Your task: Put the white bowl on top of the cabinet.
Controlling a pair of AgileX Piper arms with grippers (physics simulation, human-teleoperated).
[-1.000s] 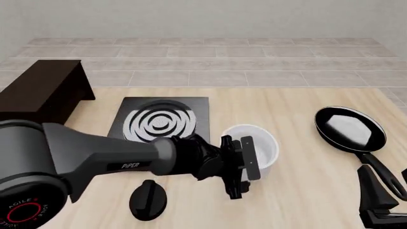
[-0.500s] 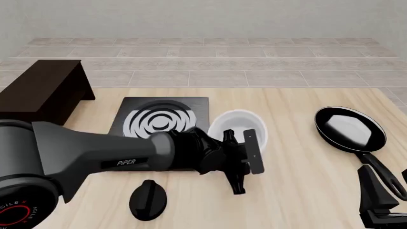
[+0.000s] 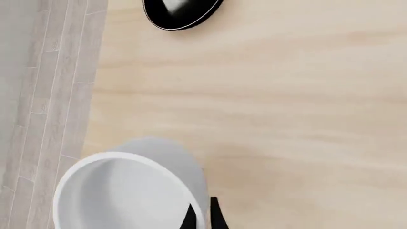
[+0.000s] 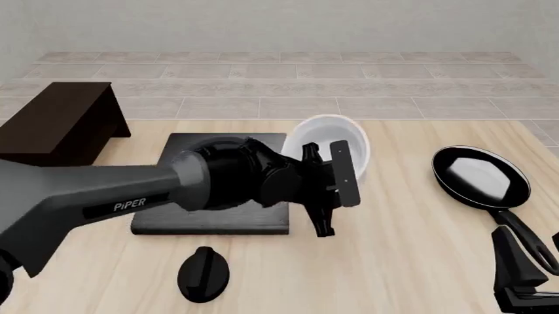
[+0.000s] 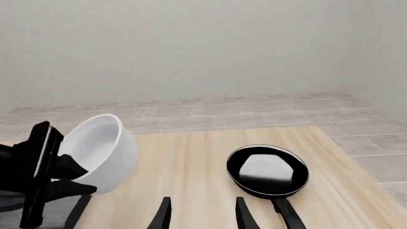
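Left gripper [image 4: 330,175] of mine clamps the rim of the deep glossy white bowl [image 4: 332,147], tilted above the pale wooden table [image 4: 410,255]; right gripper [image 5: 201,213] sits parted, empty.

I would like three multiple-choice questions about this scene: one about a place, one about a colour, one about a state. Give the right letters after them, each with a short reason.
1. Where is the cabinet on the table, in the front view?
A. far left
B. far right
C. near edge, centre

2. What colour is the frying pan?
A. red
B. black
C. white

3. What is the state of the white bowl?
A. upside down on the stove plate
B. resting on top of the cabinet
C. held by the left gripper, tilted and off the table

Answers:
1. A: the dark box stands at the left edge of the front view, beyond the stove plate.
2. B: its body and handle are black, with only a white glare inside.
3. C: the right wrist view shows the left gripper clamped on the bowl's rim, the bowl tipped above the table.
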